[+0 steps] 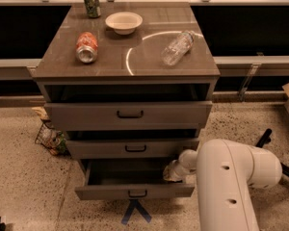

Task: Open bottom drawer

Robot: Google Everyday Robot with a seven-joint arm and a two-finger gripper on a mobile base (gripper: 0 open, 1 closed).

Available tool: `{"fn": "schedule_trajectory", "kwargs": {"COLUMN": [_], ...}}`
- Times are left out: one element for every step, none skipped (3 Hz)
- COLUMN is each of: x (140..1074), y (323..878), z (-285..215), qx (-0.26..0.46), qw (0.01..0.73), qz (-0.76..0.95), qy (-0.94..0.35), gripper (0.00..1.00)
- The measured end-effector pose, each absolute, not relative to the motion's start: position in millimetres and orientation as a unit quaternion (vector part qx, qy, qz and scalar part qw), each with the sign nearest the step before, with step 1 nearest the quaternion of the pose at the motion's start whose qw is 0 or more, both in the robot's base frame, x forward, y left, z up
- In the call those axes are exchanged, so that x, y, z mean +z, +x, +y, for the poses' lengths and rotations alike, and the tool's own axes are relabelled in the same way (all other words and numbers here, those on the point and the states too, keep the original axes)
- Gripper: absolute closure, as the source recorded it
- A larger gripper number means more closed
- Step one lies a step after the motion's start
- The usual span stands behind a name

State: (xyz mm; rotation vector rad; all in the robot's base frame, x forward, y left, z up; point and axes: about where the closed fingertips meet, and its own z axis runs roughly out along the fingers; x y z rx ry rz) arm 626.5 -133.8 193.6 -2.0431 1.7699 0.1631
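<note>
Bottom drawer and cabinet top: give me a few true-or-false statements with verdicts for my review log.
1. The bottom drawer is pulled out, its inside showing. True.
2. The gripper is at the top drawer's handle. False: it is at the bottom drawer's right end, over the inside.
3. The red can lies on its side. True.
4. The bowl sits inside the bottom drawer. False: it stands on the cabinet top.
5. The clear bottle stands upright. False: it lies on its side.
</note>
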Motion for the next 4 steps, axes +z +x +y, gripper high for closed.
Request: {"fn": "schedule_trajectory", "kwargs": {"x": [174, 151, 144, 139], "y": [634, 624, 616, 587], "z": [-135, -132, -129, -131], "qx": [0.051, 0.058, 0.065, 0.092], "qw": [0.209, 0.196, 0.191, 0.15], "qz": [0.642, 0.642, 0.641, 0.637], "qy": [-0.735, -0.739, -0.74, -0.75], "gripper": [1.0, 1.0, 1.0, 1.0]}}
